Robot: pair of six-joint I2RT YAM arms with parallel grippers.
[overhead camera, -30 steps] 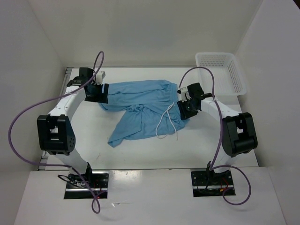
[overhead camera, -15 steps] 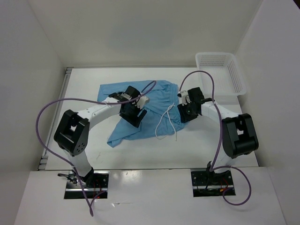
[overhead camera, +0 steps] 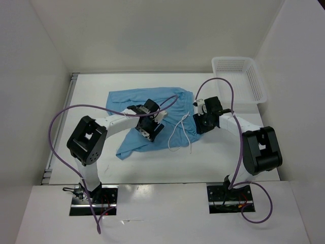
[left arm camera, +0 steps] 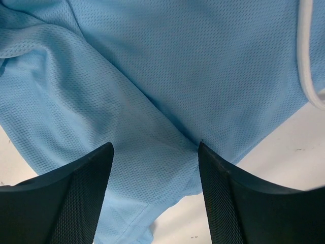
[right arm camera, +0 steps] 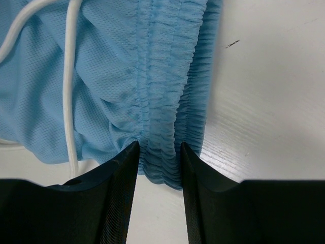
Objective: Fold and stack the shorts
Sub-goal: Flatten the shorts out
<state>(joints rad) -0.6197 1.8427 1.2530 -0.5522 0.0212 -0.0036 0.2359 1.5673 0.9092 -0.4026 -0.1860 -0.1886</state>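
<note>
Now the shorts point(overhead camera: 127, 101) lie rumpled on the table point(overhead camera: 152, 165). The right gripper point(right arm camera: 158, 150) is part open around their gathered waistband, while the left gripper point(left arm camera: 155, 152) hangs wide open over the cloth, holding nothing.

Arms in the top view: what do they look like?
The left arm and right arm have white links with chunky black joints. A purple cable loops along each. The pincer fingers are black with dimpled pads.
</note>
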